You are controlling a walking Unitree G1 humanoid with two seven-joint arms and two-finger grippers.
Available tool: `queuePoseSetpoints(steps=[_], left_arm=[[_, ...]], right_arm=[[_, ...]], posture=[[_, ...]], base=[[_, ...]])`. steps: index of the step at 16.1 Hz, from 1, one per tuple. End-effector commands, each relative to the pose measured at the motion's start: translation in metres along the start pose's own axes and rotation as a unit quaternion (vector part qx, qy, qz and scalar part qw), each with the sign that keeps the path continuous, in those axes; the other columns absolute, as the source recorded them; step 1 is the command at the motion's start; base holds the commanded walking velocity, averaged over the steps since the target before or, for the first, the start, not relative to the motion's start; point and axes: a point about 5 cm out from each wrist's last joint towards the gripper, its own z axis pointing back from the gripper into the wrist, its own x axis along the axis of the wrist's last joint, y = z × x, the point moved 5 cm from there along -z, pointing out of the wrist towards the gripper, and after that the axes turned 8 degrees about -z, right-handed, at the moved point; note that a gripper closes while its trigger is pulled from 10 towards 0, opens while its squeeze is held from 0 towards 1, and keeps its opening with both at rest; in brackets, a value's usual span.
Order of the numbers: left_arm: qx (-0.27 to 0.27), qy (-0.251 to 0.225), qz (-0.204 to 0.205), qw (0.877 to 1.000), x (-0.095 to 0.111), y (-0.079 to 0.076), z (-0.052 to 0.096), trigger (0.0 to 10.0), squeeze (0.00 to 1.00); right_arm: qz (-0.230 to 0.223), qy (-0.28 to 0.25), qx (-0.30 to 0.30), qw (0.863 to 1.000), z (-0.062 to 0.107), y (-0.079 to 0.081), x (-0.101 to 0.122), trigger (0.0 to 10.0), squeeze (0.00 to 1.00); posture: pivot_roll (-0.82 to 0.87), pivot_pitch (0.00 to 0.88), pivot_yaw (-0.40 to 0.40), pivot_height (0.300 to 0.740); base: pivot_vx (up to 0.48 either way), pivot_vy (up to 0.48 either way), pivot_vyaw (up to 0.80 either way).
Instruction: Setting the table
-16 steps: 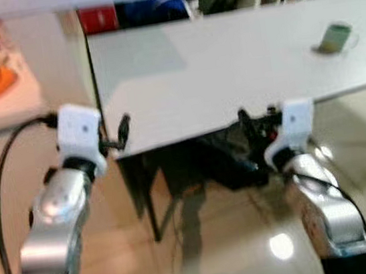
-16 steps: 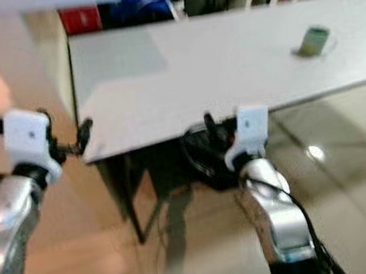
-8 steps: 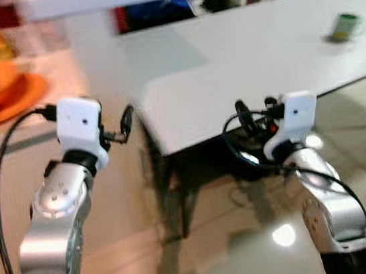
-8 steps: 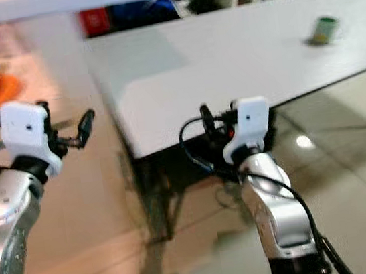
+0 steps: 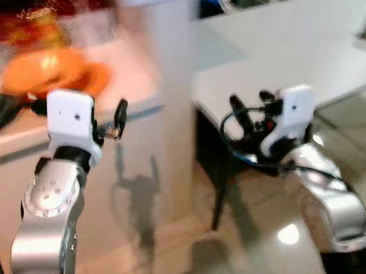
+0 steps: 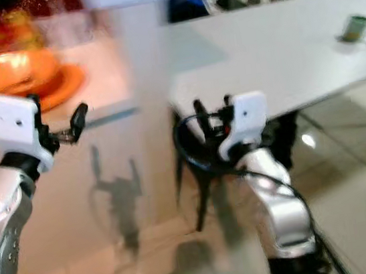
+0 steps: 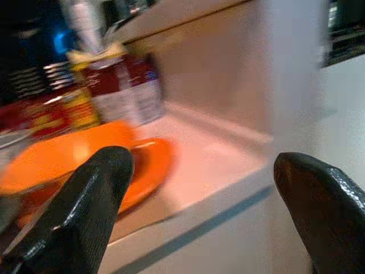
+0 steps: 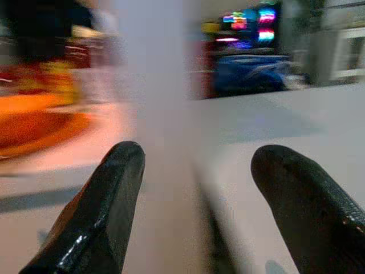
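Note:
An orange bowl (image 5: 38,63) sits on an orange plate (image 5: 91,78) on a pale counter (image 5: 130,96) at my upper left. My left gripper (image 5: 114,119) is raised in front of the counter's edge, open and holding nothing; in the left wrist view the bowl (image 7: 54,157) and plate (image 7: 151,162) are mostly behind and left of its left finger. My right gripper (image 5: 247,105) is open and bare at the near corner of the white table (image 5: 308,60). A small green cup (image 6: 356,26) stands far right on that table.
Red food packets (image 7: 122,85) stand behind the bowl. A white pillar (image 5: 170,37) separates counter and table. Dark table legs (image 5: 211,174) stand over a glossy tiled floor (image 5: 263,234). The picture is blurred by motion.
The camera has swung left: the counter with the orange dishes has come toward the middle and the table has slid right. Both arms stay raised and both grippers stay open.

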Motion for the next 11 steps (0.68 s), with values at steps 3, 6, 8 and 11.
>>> queuePoseSetpoints(steps=[3, 6, 8, 11], left_arm=[[-0.012, -0.043, 0.014, 0.999, 0.023, -0.007, -0.002, 10.0, 0.00], [0.000, -0.045, 0.003, 0.999, 0.023, -0.003, -0.006, 10.0, 0.00], [-0.013, -0.041, -0.007, 0.999, 0.022, -0.005, -0.005, 10.0, 0.00], [-0.019, -0.036, -0.014, 0.999, 0.022, -0.008, -0.008, 10.0, 0.00]], right_arm=[[0.005, -0.006, 0.019, 1.000, 0.001, 0.004, 0.014, 10.0, 0.00], [0.007, -0.013, 0.036, 0.999, 0.000, 0.009, 0.019, 10.0, 0.00], [0.006, -0.016, 0.033, 0.999, 0.001, 0.008, 0.022, 10.0, 0.00], [-0.001, -0.019, 0.013, 1.000, 0.002, -0.002, 0.024, 10.0, 0.00]], posture=[[0.04, 0.000, -0.036, 0.740], [0.04, 0.000, -0.036, 0.740], [0.04, 0.000, -0.035, 0.740], [0.04, 0.000, -0.034, 0.740]], base=[[0.000, 0.000, 0.00], [0.089, 0.000, 0.00], [0.367, 0.000, 0.40], [0.426, 0.000, 0.49]])
